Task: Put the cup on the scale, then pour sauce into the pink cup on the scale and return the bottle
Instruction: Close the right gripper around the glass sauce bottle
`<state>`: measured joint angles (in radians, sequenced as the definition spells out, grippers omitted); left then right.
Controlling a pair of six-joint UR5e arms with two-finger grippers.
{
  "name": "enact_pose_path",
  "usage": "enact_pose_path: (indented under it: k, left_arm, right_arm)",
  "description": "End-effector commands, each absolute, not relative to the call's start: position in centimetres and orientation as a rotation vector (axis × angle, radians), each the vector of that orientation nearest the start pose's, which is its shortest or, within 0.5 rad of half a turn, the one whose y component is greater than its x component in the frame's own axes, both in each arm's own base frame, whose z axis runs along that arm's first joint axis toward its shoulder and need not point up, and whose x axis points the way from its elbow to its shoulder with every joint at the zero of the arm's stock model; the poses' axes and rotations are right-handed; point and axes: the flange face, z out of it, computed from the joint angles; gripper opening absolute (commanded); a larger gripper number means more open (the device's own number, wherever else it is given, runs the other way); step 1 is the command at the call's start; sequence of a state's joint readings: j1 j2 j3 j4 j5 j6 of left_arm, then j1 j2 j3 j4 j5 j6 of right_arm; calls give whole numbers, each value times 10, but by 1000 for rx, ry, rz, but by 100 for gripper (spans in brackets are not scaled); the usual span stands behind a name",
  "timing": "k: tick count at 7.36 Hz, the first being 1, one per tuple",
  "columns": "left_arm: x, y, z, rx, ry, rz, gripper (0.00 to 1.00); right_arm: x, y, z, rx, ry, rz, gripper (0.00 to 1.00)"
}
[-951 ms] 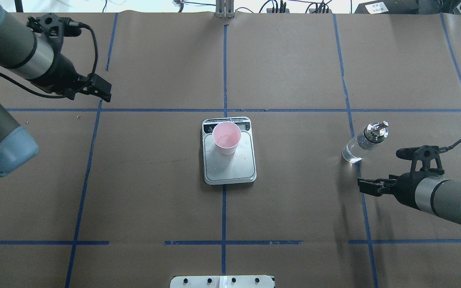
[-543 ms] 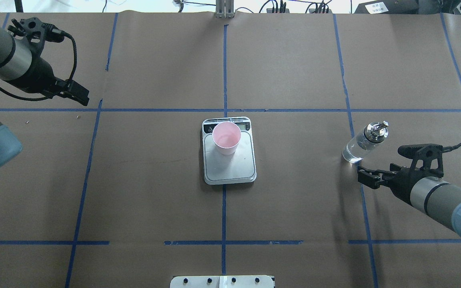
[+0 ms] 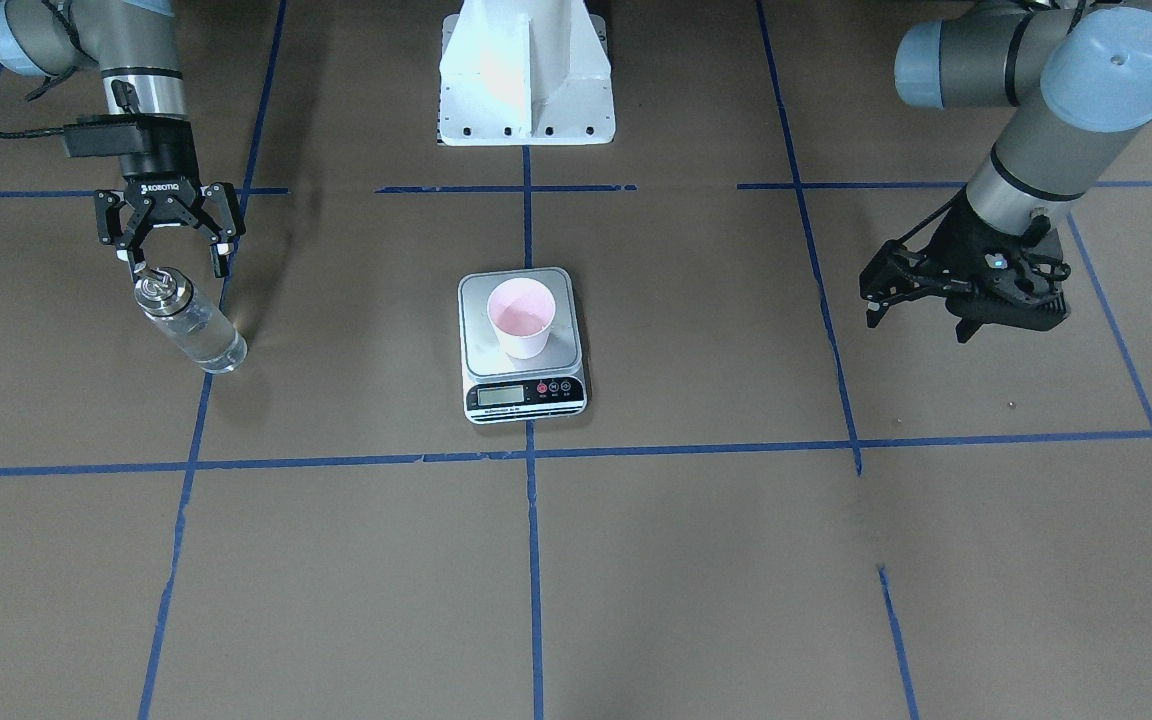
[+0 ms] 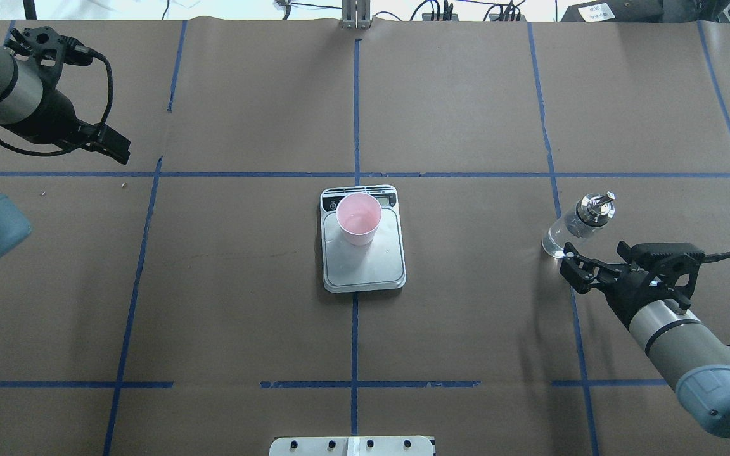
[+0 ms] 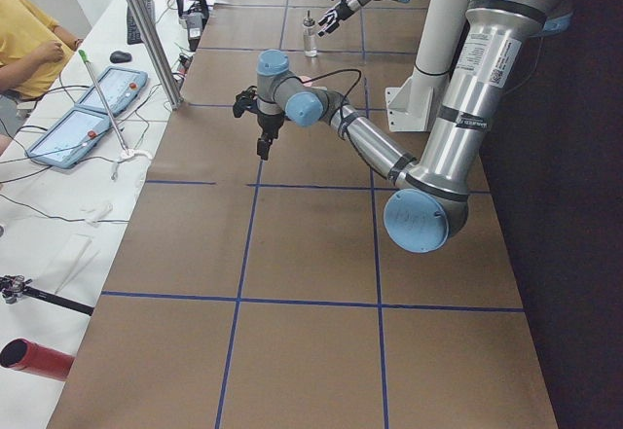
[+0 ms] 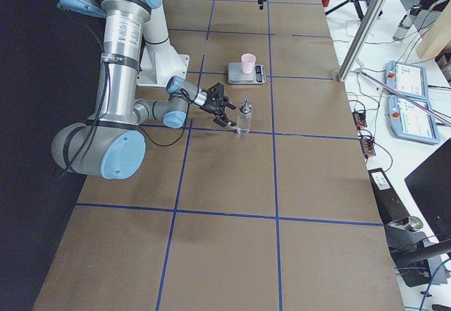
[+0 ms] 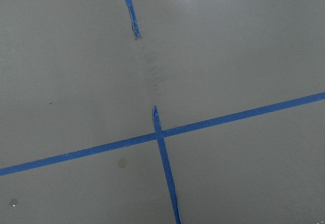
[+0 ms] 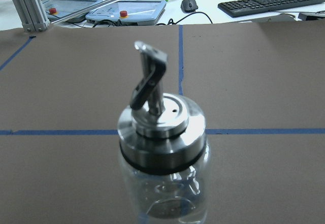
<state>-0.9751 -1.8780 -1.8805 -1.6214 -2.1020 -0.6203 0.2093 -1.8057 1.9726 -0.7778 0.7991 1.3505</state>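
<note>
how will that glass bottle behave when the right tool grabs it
The bottle looks like smooth clear glass, so probably slippery and breakable. Tall and narrow with a metal cap, it may tip if nudged high.

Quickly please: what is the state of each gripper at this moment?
Left gripper: open, holding nothing.
Right gripper: open, close to the bottle but not gripping it.
</note>
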Motion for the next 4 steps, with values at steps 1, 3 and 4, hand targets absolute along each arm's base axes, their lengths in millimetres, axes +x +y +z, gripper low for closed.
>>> enact_pose_path:
  k: [1,3,4]
  left_arm:
    - [253,-528,344,246,792,145,100]
    - [253,-528,344,246,793,141,100]
    - [254,-528,345,244,793,142,100]
  right_arm:
    - [-367,-283,476,952,-717,387,98]
    - [-385,-286,474,979,-712,386,98]
    - [-390,-286,469,976,-722,384,99]
